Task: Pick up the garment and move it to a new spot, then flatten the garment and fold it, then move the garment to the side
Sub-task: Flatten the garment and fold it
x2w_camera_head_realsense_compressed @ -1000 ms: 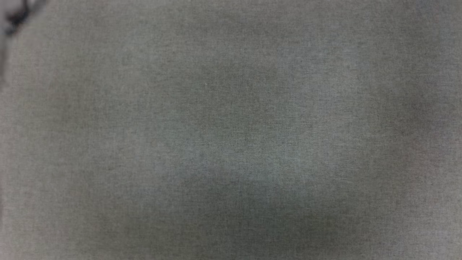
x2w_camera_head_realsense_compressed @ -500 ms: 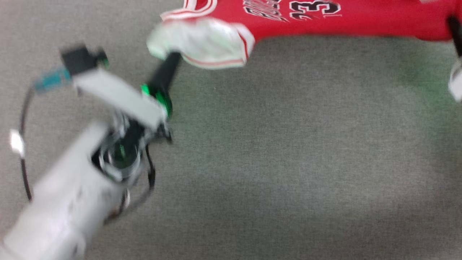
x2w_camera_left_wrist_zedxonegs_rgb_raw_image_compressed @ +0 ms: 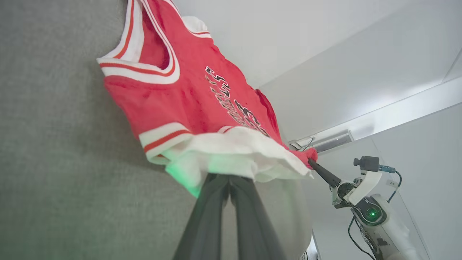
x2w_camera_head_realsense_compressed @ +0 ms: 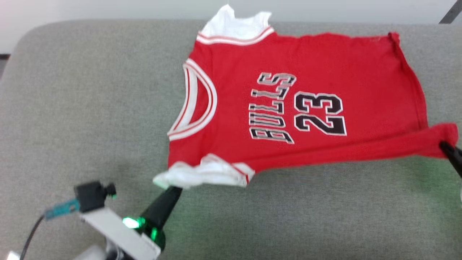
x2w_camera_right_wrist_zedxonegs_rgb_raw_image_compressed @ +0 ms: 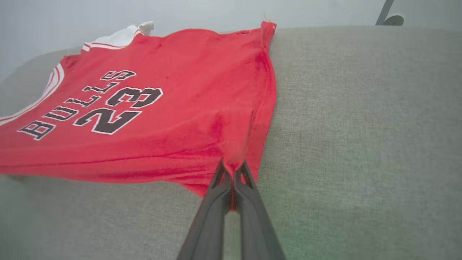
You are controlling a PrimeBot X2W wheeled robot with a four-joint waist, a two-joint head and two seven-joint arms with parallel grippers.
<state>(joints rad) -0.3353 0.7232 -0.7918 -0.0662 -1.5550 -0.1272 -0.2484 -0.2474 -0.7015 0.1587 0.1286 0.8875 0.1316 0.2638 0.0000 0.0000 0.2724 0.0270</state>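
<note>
The garment [x2w_camera_head_realsense_compressed: 306,108] is a red jersey with white sleeves and black lettering, spread face up across the grey cushion [x2w_camera_head_realsense_compressed: 90,108]. Its near edge is lifted and stretched between both grippers. My left gripper [x2w_camera_head_realsense_compressed: 173,189] is shut on the bunched white sleeve [x2w_camera_head_realsense_compressed: 195,175] at the lower left. In the left wrist view the left gripper [x2w_camera_left_wrist_zedxonegs_rgb_raw_image_compressed: 229,178] pinches that sleeve [x2w_camera_left_wrist_zedxonegs_rgb_raw_image_compressed: 234,151]. My right gripper [x2w_camera_head_realsense_compressed: 445,146] is shut on the red hem corner at the right edge. The right wrist view has the right gripper [x2w_camera_right_wrist_zedxonegs_rgb_raw_image_compressed: 232,168] clamped on the red cloth [x2w_camera_right_wrist_zedxonegs_rgb_raw_image_compressed: 144,108].
The grey cushion ends at a rounded far edge [x2w_camera_head_realsense_compressed: 108,23] with a pale wall behind. Bare cushion [x2w_camera_right_wrist_zedxonegs_rgb_raw_image_compressed: 361,126] lies right of the garment and in front of it. A dark leg [x2w_camera_head_realsense_compressed: 451,11] stands at the far right corner.
The head view has swung up from bare grey cushion to the whole garment. The garment stays held by both grippers, sleeve at left and hem corner at right.
</note>
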